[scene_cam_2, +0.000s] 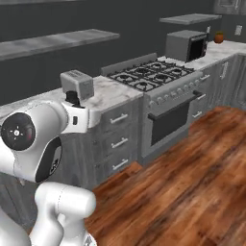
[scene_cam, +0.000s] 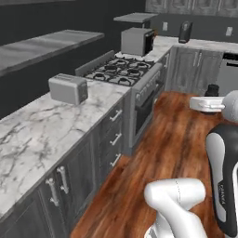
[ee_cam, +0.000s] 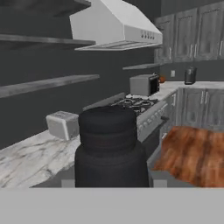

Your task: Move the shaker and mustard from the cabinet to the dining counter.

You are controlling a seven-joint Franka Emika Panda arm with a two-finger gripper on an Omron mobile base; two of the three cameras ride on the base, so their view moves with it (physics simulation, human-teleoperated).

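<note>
shaker (ee_cam: 111, 146): black, upright, held in the claw (scene_cam: 212, 90), up off the floor (scene_cam: 158, 153)
claw: closed on the shaker, out in front of the worktop (scene_cam: 56, 121)
toaster (scene_cam: 68, 89): on the worktop, left of the stove (scene_cam: 122, 70)
microwave (scene_cam: 137, 41): beyond the stove

Open passage is being offered over the wooden floor (scene_cam: 172, 139). The marble counter (scene_cam: 42, 139) is being left bare near the front, while its far end is being blocked by the toaster (scene_cam: 69, 88), with the stove (scene_cam: 123, 70) and microwave (scene_cam: 137, 41) beyond.
</note>
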